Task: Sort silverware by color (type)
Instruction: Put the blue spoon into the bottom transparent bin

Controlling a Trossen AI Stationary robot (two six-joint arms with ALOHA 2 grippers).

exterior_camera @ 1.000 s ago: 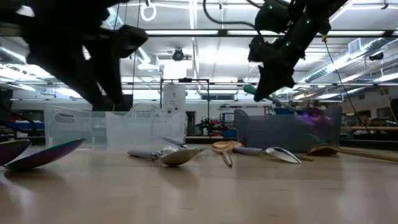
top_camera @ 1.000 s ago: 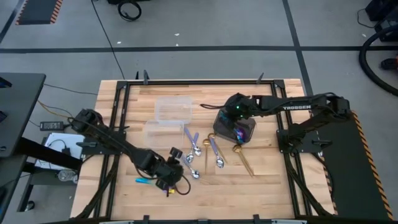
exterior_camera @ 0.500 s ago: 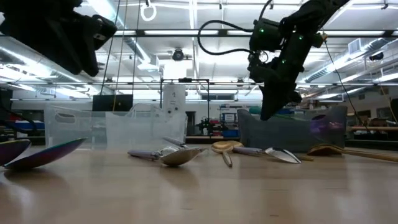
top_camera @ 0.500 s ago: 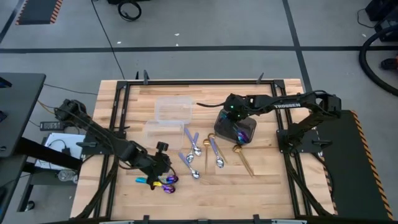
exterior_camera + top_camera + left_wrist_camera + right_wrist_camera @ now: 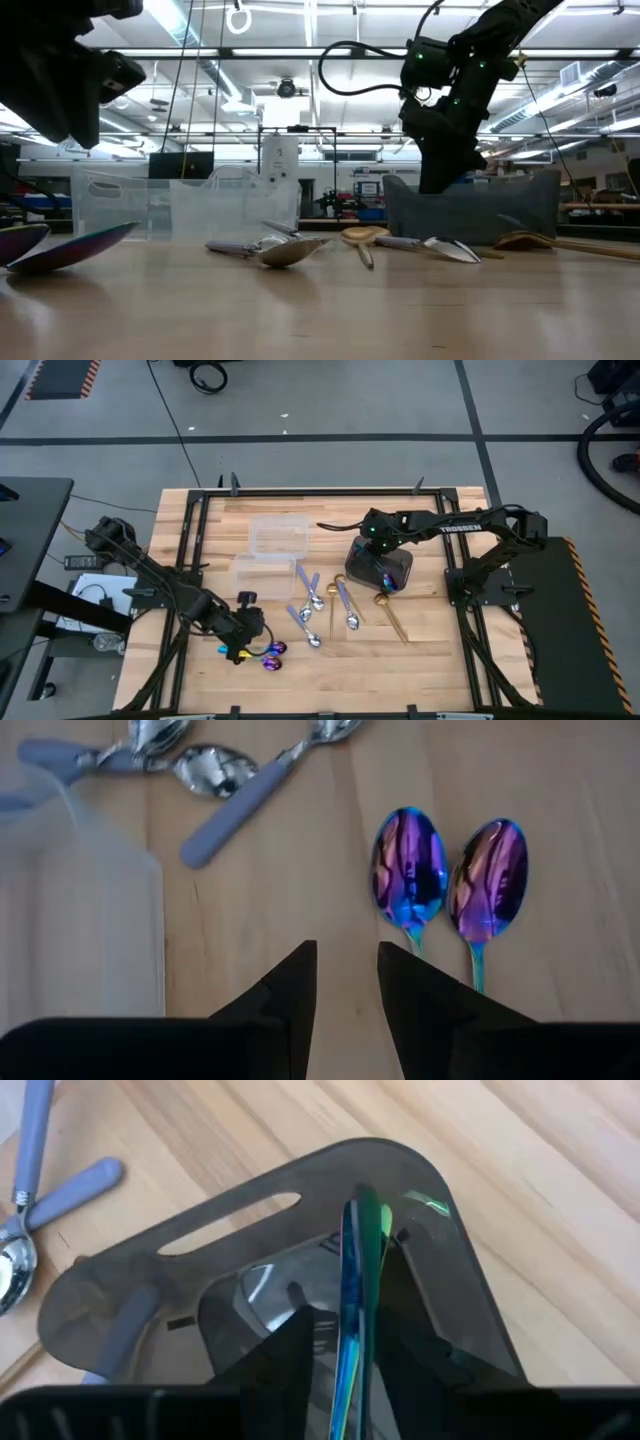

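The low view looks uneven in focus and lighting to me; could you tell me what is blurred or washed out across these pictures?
Low view: the iridescent spoons nearest the lens are soft, ceiling lights glare, and both arms are silhouettes. Left wrist view: two iridescent spoons are sharp and mirror-bright, while the clear container is a pale haze. Right wrist view: the teal-handled spoon and dark grey bin blur up close.

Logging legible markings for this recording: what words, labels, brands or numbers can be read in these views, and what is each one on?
"TROSSEN": white letters on the dark forearm link of the right arm, read in the high view.

No other text can be read. The dark grey plastic bin, the clear plastic containers, the iridescent blue-purple spoons and the wooden table show no markings. Anything posted in the room behind the table in the low view is too small to read.
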